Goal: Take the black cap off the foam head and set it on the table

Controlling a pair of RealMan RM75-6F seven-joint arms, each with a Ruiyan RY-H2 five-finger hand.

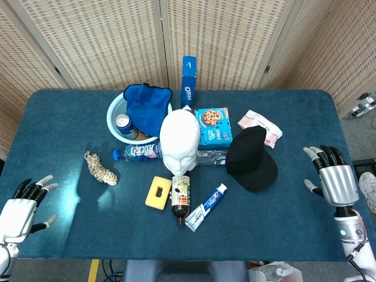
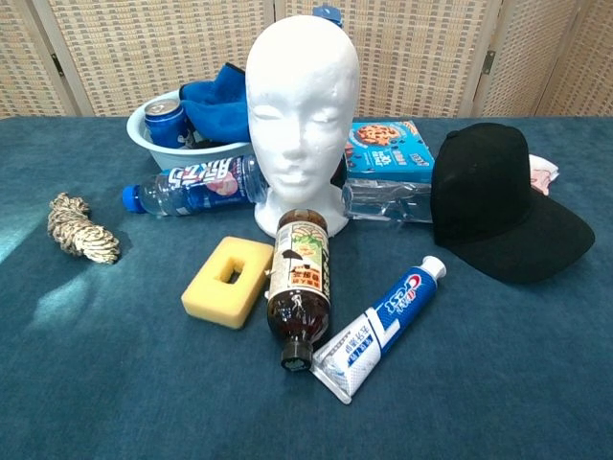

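Observation:
The black cap (image 1: 251, 160) lies on the blue table to the right of the bare white foam head (image 1: 180, 141); in the chest view the cap (image 2: 498, 205) rests beside the head (image 2: 301, 105), brim toward the front right. My right hand (image 1: 336, 181) hovers at the table's right edge, fingers spread, holding nothing, well apart from the cap. My left hand (image 1: 22, 205) sits at the front left corner, fingers apart and empty. Neither hand appears in the chest view.
Around the head lie a water bottle (image 1: 136, 153), yellow sponge (image 1: 158, 192), brown bottle (image 1: 180, 199), toothpaste (image 1: 205, 207) and cookie box (image 1: 212, 126). A bowl (image 1: 116, 111) with blue cloth, an Oreo box (image 1: 188, 73), a rope bundle (image 1: 100, 168) and a pink packet (image 1: 259, 124) also stand about.

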